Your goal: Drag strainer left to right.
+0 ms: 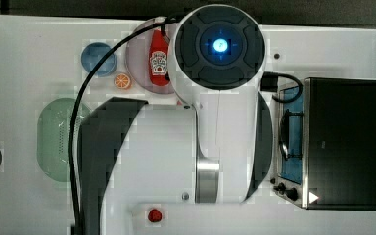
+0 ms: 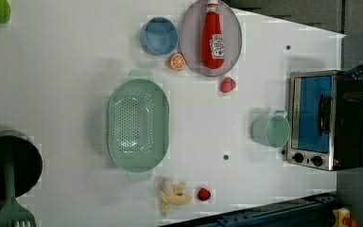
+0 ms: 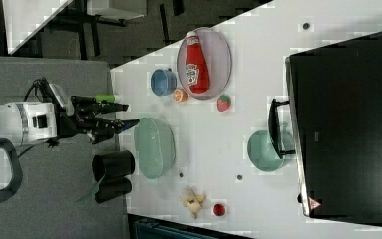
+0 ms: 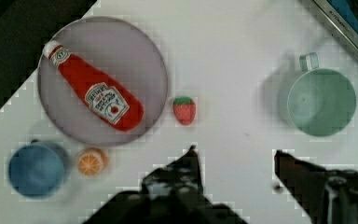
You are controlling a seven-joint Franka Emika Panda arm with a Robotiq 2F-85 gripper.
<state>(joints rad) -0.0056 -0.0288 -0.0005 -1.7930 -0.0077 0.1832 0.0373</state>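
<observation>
The pale green oval plastic strainer, w/ grid of small holes & smooth rim, sits flat on the white table, roughly mid-table in the left view, nothing inside it. From the strainer in the left view: small blue round bowl at 12 o'clock, well apart; orange half-slice toy at 1 o'clock; grey round plate just past it w/ red ketchup bottle lying on it; red strawberry toy at 2 o'clock beside the plate's rim; round mint-green mug at 3 o'clock, just beside the silver toaster oven w/ blue door; peeled banana toy at 5 o'clock, near the strainer's end, w/ a small red round toy next to it; black cylindrical pot at 8 o'clock holding a green spatula. My gripper hangs above the table in the right view, apart from the strainer, touching nothing. My fingers stand spread apart in the wrist view, nothing between them, bare table showing in the gap.
</observation>
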